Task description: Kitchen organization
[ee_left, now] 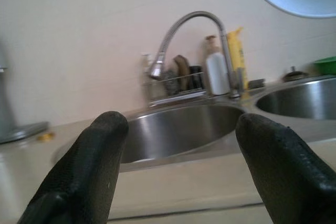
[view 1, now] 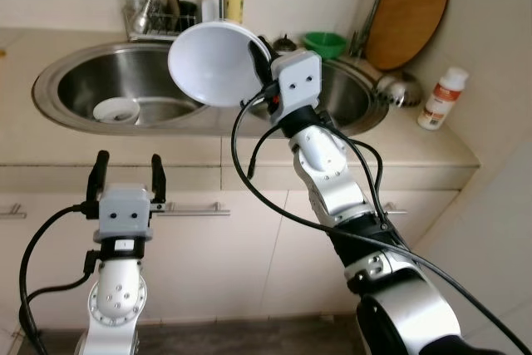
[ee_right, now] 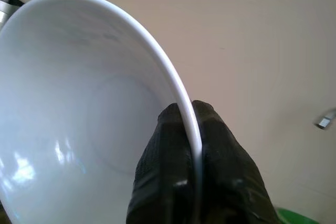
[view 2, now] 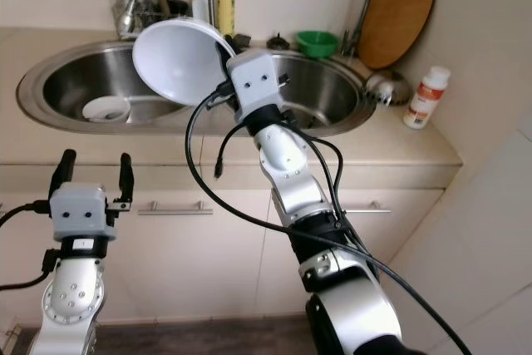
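Above the counter's front edge, between the two sink basins, the right claw (view 1: 259,64) pinches a white bowl (view 1: 218,62) by its rim, tilted. Left claw (view 1: 128,174) waits open, empty. Carrying step; next, a level set-down spot.

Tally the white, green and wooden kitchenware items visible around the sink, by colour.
White: 2, the bowl held in the right gripper and a small dish in the left basin.
Green: 1, a bowl.
Wooden: 1, a round cutting board.
Total: 4
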